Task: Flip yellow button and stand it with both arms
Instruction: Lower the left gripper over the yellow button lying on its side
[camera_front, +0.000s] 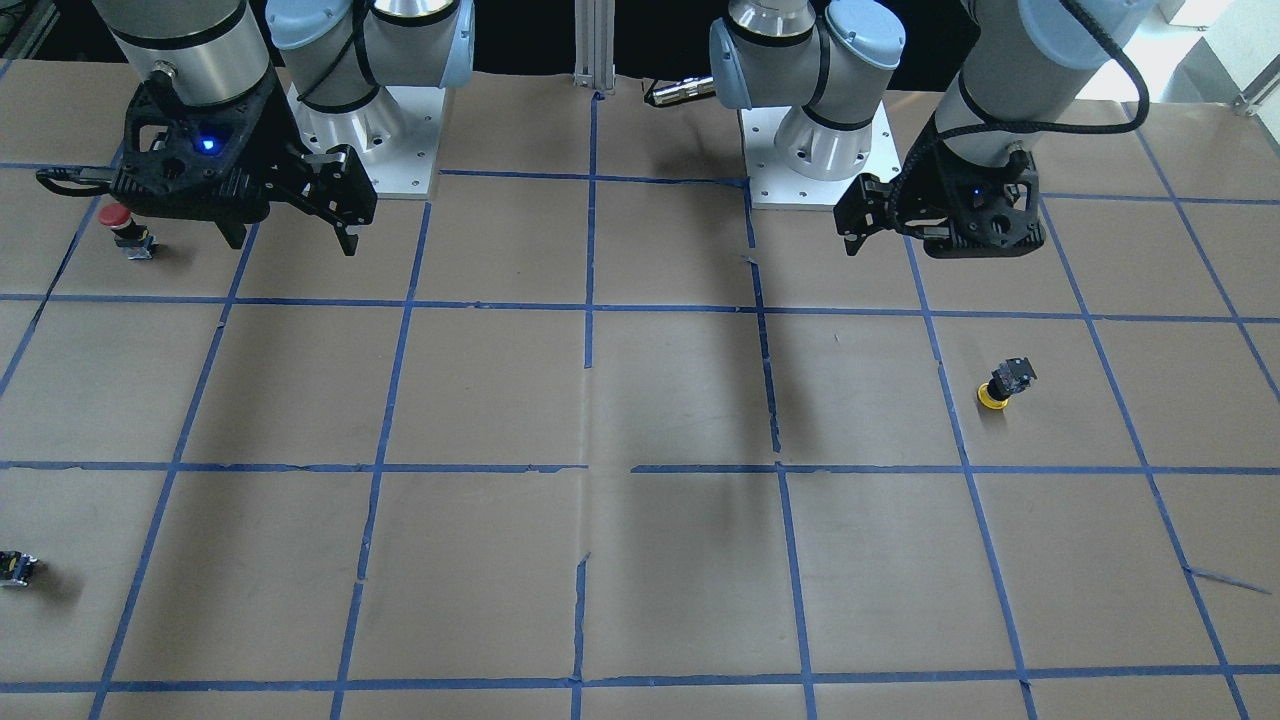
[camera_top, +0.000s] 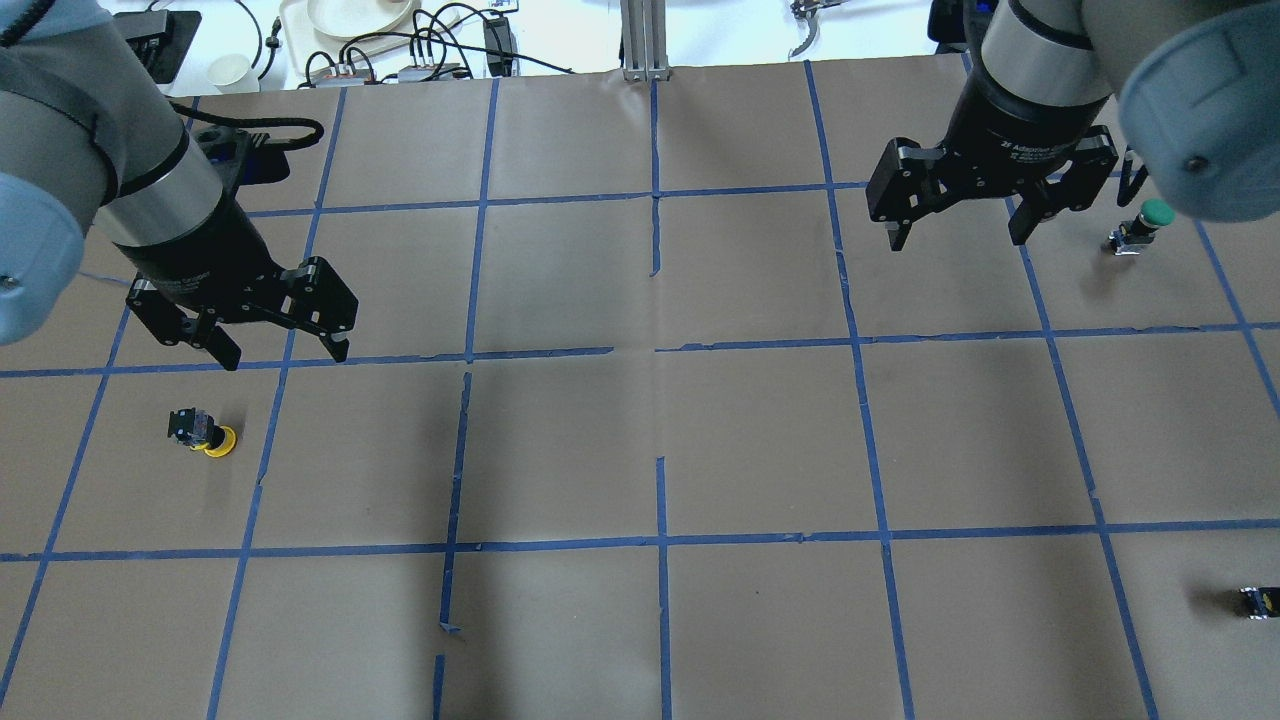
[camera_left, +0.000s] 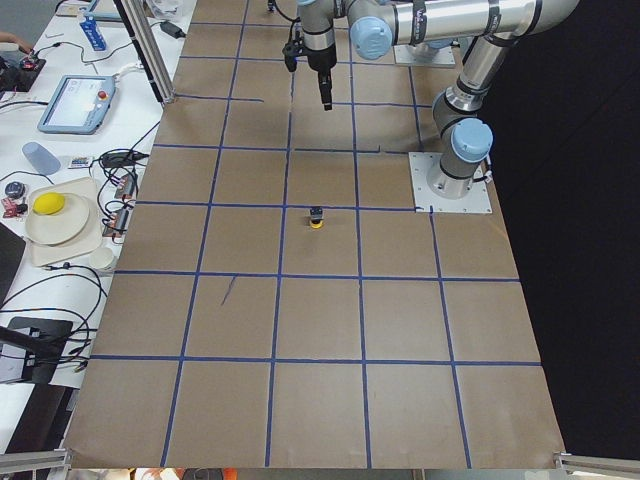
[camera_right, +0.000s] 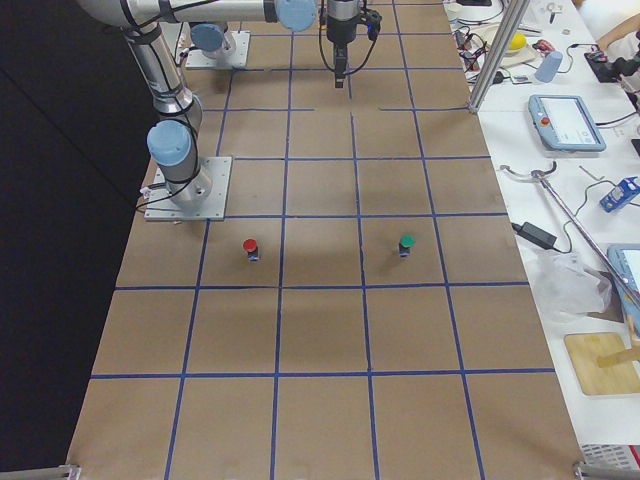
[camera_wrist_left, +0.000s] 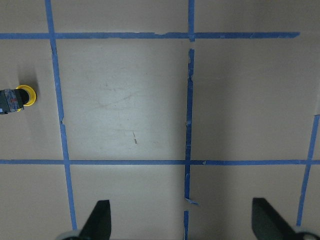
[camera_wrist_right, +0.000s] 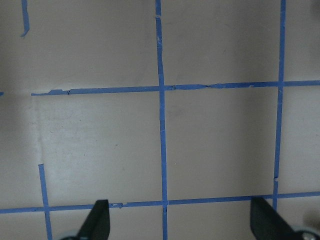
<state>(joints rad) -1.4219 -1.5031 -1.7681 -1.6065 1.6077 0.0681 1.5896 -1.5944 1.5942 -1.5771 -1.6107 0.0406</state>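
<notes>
Your left gripper (camera_top: 285, 356), wide open and empty, hangs near the yellow button (camera_top: 205, 433), which lies tipped on the table (camera_top: 760, 440), cap toward the centre. The right gripper (camera_top: 957, 240), likewise open and empty, is well apart.

A table (camera_top: 760, 440) covered in brown paper and gridded with blue tape (camera_top: 660, 540) fills the room, with a dark space (camera_left: 580, 200) along one long side and, along the other, a white bench (camera_left: 70, 147) carrying a plate (camera_left: 70, 237), a cup (camera_left: 40, 156) and a tablet (camera_left: 75, 102).
</notes>
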